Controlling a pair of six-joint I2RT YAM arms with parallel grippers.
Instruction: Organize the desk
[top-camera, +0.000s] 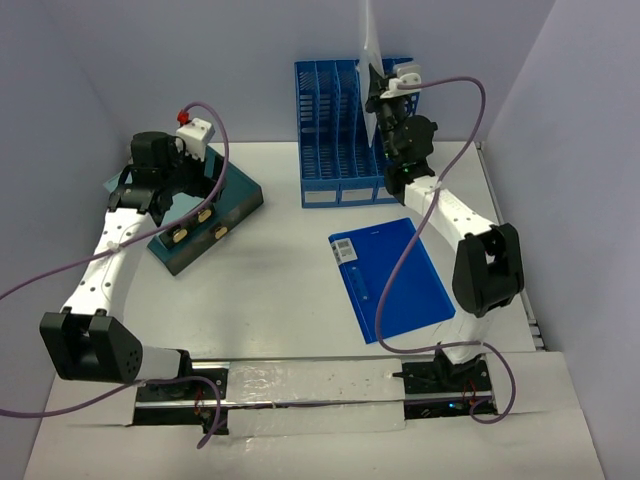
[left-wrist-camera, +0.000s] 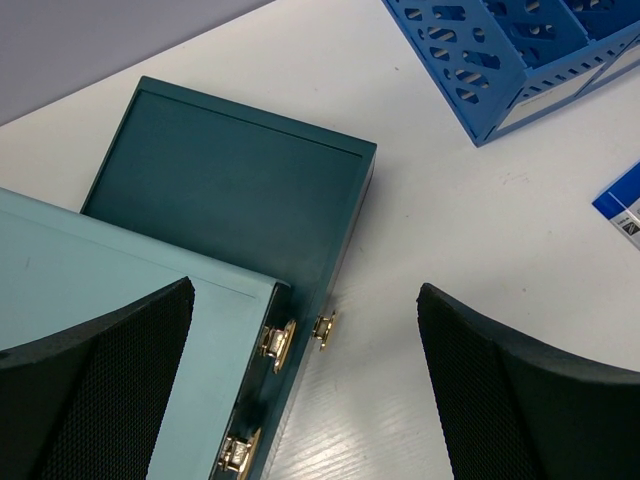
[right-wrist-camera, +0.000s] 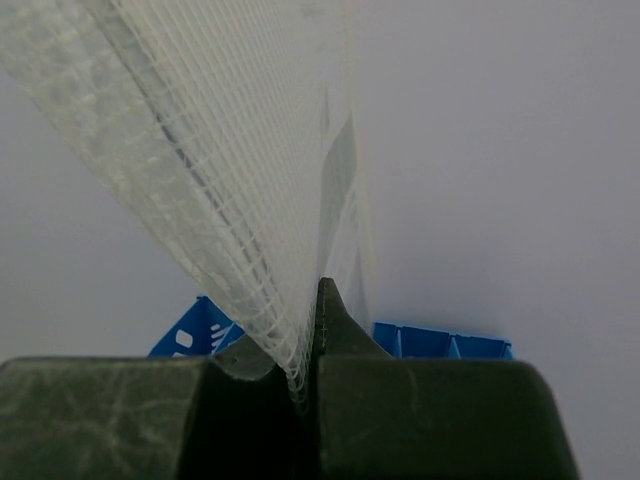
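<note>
The right gripper (right-wrist-camera: 305, 378) pinches the lower edge of an upright translucent white mesh pouch (right-wrist-camera: 225, 150). The slotted blue plastic file rack (top-camera: 335, 130) lies just below it. The left gripper (left-wrist-camera: 305, 370), spread wide and empty, hovers over a teal latched box (left-wrist-camera: 230, 190).

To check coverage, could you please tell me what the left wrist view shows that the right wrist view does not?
Only the left wrist: the open left gripper over a dark teal box and a light teal box with brass latches, the desk, a blue folder's corner. Only the right wrist: the right gripper shut on a mesh pouch. Both: the blue file rack and the lavender wall.
</note>
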